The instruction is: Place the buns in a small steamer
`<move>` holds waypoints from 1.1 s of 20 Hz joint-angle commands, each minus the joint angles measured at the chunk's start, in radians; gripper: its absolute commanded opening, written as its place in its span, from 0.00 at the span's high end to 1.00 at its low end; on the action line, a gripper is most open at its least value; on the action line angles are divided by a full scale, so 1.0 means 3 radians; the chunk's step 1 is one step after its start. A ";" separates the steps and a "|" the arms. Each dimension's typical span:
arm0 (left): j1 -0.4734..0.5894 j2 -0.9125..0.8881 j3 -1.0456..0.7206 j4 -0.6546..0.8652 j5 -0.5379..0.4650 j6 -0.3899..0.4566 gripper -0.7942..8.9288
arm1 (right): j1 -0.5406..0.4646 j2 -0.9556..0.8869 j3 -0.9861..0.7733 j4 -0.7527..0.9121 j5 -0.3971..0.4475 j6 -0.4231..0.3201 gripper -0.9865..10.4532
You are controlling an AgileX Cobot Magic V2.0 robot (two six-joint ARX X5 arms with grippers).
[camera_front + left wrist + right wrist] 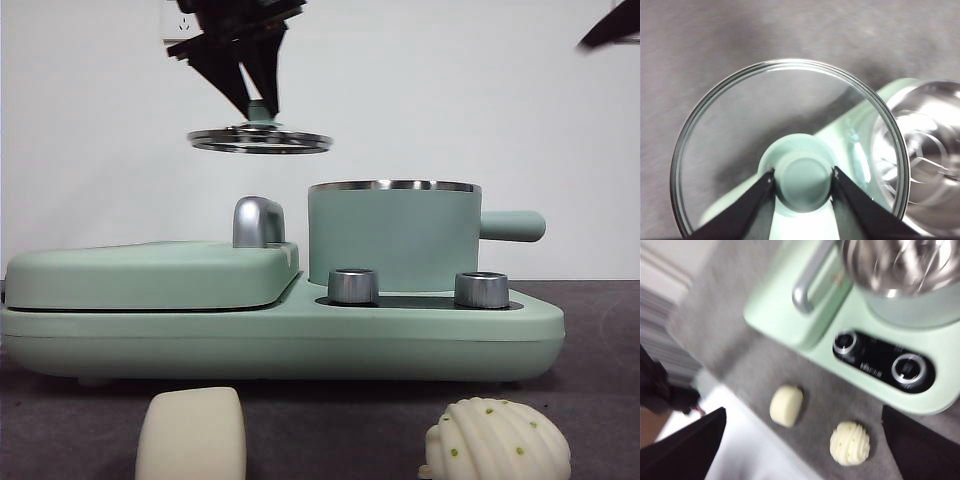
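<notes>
The mint-green small steamer (393,238) stands uncovered on the right side of the cooker, its steel inside showing (900,262). Its steel-rimmed glass lid (260,140) hangs in the air up and to the left of the pot, and my left gripper (804,176) is shut on the lid's green knob (802,182). The smooth loaf-shaped bun (192,435) and the ribbed bun with green dots (497,440) lie on the grey mat in front of the cooker, also seen as the smooth bun (786,405) and the ribbed bun (850,442). My right gripper (805,440) hovers open high above the buns.
The mint-green cooker base (280,335) fills the middle, with a flat griddle lid (150,272) and chrome handle (258,222) on its left and two steel dials (353,286) at the front. The pot's stubby handle (512,226) points right.
</notes>
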 commanded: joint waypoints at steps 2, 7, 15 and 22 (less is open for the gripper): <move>0.0165 -0.0048 0.0137 0.0050 -0.0001 -0.0013 0.80 | 0.0767 0.0473 0.0058 0.0183 0.0426 0.0287 0.48; 0.0417 -0.0048 0.0137 0.0037 0.0000 -0.0022 0.80 | 0.1673 0.1339 0.0058 0.0712 0.0865 0.0692 0.48; 0.0563 -0.0048 0.0137 0.0018 0.0000 -0.0032 0.80 | 0.2237 0.2377 0.0058 0.1237 0.1301 0.0773 0.48; 0.0566 -0.0048 0.0137 0.0022 0.0001 -0.0041 0.80 | 0.2324 0.2598 0.0058 0.1354 0.1516 0.0745 0.66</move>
